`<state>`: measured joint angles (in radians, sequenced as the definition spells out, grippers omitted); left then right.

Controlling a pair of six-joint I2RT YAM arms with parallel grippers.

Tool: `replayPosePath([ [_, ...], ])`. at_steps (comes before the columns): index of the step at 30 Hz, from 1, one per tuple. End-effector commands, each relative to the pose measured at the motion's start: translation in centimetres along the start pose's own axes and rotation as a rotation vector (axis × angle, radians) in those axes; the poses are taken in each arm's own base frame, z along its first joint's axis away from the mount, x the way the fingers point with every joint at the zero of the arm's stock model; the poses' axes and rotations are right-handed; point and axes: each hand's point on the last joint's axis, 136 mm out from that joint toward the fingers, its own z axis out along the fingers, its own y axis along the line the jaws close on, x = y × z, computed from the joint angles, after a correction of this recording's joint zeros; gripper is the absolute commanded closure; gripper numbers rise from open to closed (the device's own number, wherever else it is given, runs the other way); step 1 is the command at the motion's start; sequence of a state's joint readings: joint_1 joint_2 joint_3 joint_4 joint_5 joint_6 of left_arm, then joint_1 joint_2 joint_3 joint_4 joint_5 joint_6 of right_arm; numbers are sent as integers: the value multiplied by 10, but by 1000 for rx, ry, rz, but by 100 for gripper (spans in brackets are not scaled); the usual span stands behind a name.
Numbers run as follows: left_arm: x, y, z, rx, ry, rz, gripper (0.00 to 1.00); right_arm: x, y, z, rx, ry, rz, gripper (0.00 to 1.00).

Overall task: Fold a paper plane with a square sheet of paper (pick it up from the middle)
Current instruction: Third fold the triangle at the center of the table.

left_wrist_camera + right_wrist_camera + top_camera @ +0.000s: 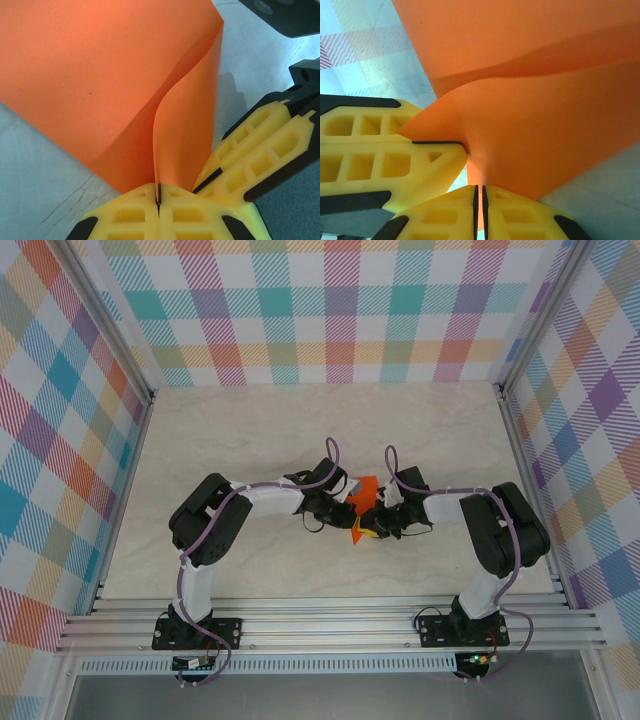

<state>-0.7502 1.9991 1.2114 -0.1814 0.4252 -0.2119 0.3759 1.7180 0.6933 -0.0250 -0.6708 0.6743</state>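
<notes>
The square sheet of paper point(364, 490) is bright orange and lies mostly flat on the table, with one edge held up between my two grippers at mid-table. In the left wrist view the sheet point(100, 75) curves into a soft fold, and one edge runs down into my left gripper point(159, 194), which is shut on it. The right gripper's yellow fingers point(250, 150) pinch the same edge just beside it. From the right wrist, my right gripper point(483, 194) is shut on the paper point(545, 125), with the left gripper's fingers point(380, 155) close on the left. No paper plane shape is formed.
The beige table point(250, 430) has bare room behind and to both sides of the grippers. Checked walls point(330, 310) and aluminium rails point(330, 625) enclose it. Both arms bend inward, almost touching at the centre.
</notes>
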Motion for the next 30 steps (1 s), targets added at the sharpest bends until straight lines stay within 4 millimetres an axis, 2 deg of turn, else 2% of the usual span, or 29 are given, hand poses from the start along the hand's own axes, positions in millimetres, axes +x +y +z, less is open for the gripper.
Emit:
replayPosePath([
  [1, 22, 29, 6, -96, 77, -43, 96, 3, -6, 4, 5, -2, 5, 87],
  [8, 23, 29, 6, -96, 80, -42, 96, 10, 9, -10, -37, -30, -20, 85],
  [16, 22, 28, 8, -87, 85, -43, 96, 18, 14, 1, -63, -6, -18, 85],
  [19, 22, 27, 9, -86, 86, -40, 96, 17, 7, 7, -29, -11, -12, 85],
  [22, 23, 28, 9, -86, 87, -42, 96, 18, -14, 12, 56, -9, 17, 86],
  [25, 22, 28, 9, -87, 87, -40, 96, 20, -23, 14, 86, -8, 20, 86],
  [30, 22, 29, 8, -91, 85, -41, 96, 21, -2, 9, 16, -13, -12, 86],
])
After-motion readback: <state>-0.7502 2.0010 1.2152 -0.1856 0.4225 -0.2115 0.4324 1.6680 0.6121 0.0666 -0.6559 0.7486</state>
